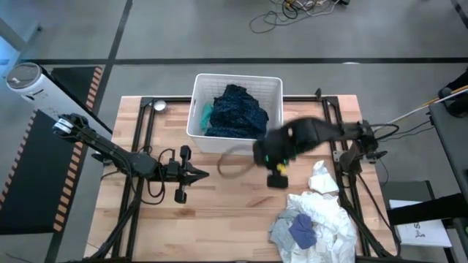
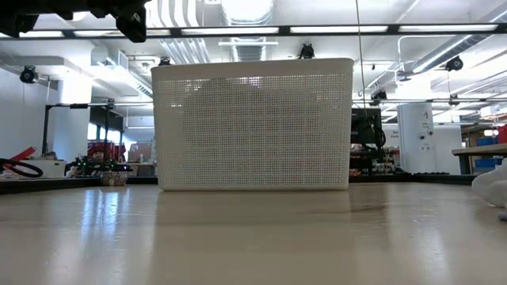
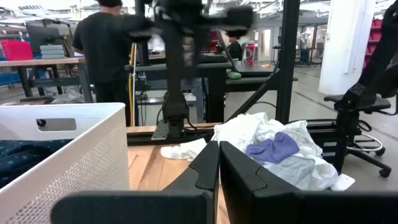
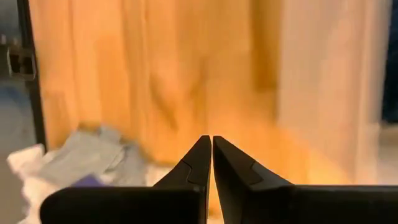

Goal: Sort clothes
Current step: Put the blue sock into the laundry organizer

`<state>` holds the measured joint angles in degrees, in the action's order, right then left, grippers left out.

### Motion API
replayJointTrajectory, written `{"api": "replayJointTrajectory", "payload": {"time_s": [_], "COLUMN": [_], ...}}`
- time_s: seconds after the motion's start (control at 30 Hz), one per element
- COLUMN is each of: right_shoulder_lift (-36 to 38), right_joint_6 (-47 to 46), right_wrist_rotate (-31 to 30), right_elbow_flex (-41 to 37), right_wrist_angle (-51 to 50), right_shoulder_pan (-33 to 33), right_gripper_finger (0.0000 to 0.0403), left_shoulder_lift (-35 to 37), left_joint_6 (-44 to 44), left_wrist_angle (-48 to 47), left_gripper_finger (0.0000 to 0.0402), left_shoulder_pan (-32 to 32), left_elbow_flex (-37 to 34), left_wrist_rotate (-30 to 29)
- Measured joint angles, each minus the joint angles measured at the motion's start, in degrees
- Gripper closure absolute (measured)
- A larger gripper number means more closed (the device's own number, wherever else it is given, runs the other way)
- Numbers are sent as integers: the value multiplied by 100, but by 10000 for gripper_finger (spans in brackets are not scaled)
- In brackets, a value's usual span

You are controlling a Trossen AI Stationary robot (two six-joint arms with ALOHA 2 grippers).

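Right gripper [image 1: 276, 169], fingers pressed together and empty, hangs between the white basket [image 1: 272, 86], where dark blue clothes [image 1: 235, 111] are already sorted, and the unsorted pile [image 1: 316, 219]; left gripper [image 1: 201, 173], fingers likewise together, waits just beside the basket

Blur, edges and the basket wall hide a good deal.

From above, the right arm [image 1: 307, 139] is smeared by motion, so its outline is unclear. In the level view, the white basket [image 2: 252, 124] hides the clothes inside, and the white pile [image 2: 493, 187] is cut by the edge. The right wrist camera shows the worktop [image 4: 186, 68] blurred; the grey garment [image 4: 93, 155] there lacks detail.
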<state>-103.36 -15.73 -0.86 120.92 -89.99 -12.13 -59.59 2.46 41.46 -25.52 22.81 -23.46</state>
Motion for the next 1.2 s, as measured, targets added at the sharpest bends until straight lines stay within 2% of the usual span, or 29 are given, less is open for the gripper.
{"api": "replayJointTrajectory", "payload": {"time_s": [0.3, 0.4, 0.53, 0.73, 0.87, 1.03, 1.2], "right_shoulder_lift": [82, 82, 82, 82, 82, 82, 84], "right_joint_6": [-1996, -2653, -3432, -3961, -4133, -4228, -4160], "right_wrist_rotate": [516, 817, 1111, 1204, 1200, 1206, 1499], "right_elbow_flex": [-1871, -2362, -2789, -3093, -3303, -3632, -3981], "right_wrist_angle": [34, 206, 697, 1774, 2258, 2345, 2465], "right_shoulder_pan": [-1635, -2044, -2442, -2778, -2831, -2836, -2848], "right_gripper_finger": [395, 373, 322, 230, 183, 145, 130], "left_shoulder_lift": [0, 0, 0, 0, 0, 0, 0], "left_joint_6": [-2, 0, 9, 96, 101, 105, 107], "left_wrist_angle": [3, 5, 15, 102, 100, 98, 96], "left_gripper_finger": [402, 402, 402, 402, 402, 402, 402], "left_shoulder_pan": [-4, -4, -2, 0, 0, 0, 0], "left_elbow_flex": [0, 0, 0, 0, 0, 0, 0], "left_wrist_rotate": [-2, -2, -2, -2, -2, -2, 0]}}
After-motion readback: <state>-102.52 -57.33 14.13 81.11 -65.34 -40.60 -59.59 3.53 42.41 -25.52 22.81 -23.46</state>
